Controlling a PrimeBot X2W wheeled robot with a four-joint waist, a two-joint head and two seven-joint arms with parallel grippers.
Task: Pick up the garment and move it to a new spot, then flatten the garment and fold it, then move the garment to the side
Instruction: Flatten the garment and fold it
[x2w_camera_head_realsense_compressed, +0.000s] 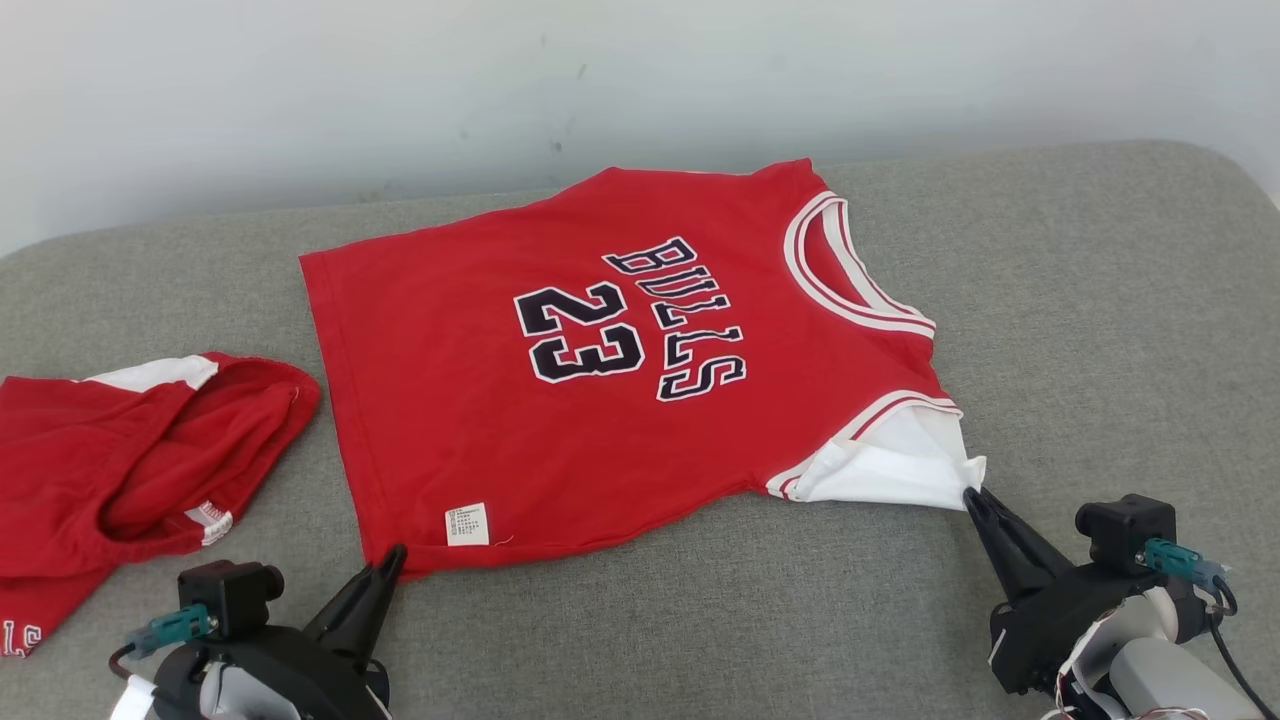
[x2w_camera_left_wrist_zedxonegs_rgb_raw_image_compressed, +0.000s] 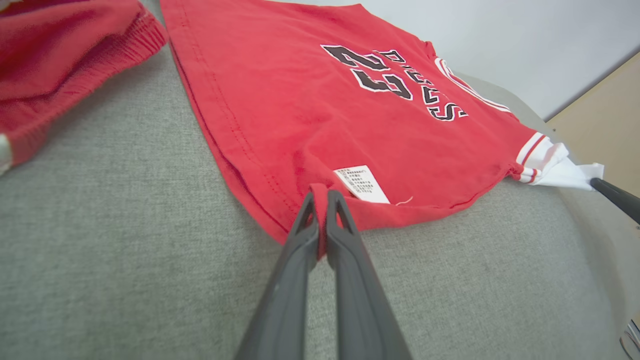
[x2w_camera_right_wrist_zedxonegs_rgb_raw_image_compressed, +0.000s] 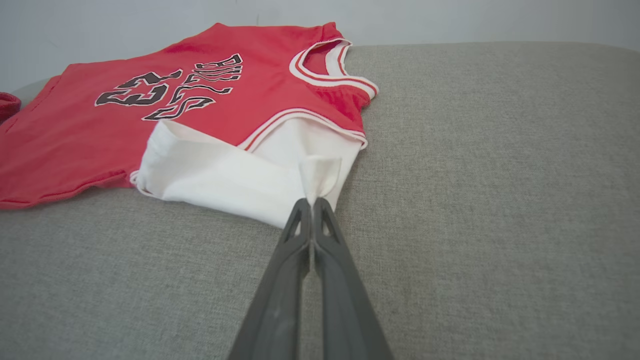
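Observation:
A red jersey (x2w_camera_head_realsense_compressed: 600, 380) printed "BULLS 23" lies spread on the grey cushion, neck hole to the right and hem to the left. My left gripper (x2w_camera_head_realsense_compressed: 395, 555) is shut on the jersey's near hem corner (x2w_camera_left_wrist_zedxonegs_rgb_raw_image_compressed: 320, 192), beside a white care label (x2w_camera_left_wrist_zedxonegs_rgb_raw_image_compressed: 361, 184). My right gripper (x2w_camera_head_realsense_compressed: 972, 495) is shut on the tip of the white sleeve (x2w_camera_right_wrist_zedxonegs_rgb_raw_image_compressed: 317, 175) at the jersey's near right corner. The white sleeve (x2w_camera_head_realsense_compressed: 890, 465) is bunched under the red-and-white arm trim. From the left wrist view the right gripper's dark finger (x2w_camera_left_wrist_zedxonegs_rgb_raw_image_compressed: 615, 195) shows at the sleeve tip.
A second red garment (x2w_camera_head_realsense_compressed: 120, 470) with white trim lies crumpled at the cushion's left edge, close to the jersey's hem. The grey cushion (x2w_camera_head_realsense_compressed: 1100, 330) runs bare to the right and in front. A pale wall (x2w_camera_head_realsense_compressed: 640, 80) rises behind the cushion's far edge.

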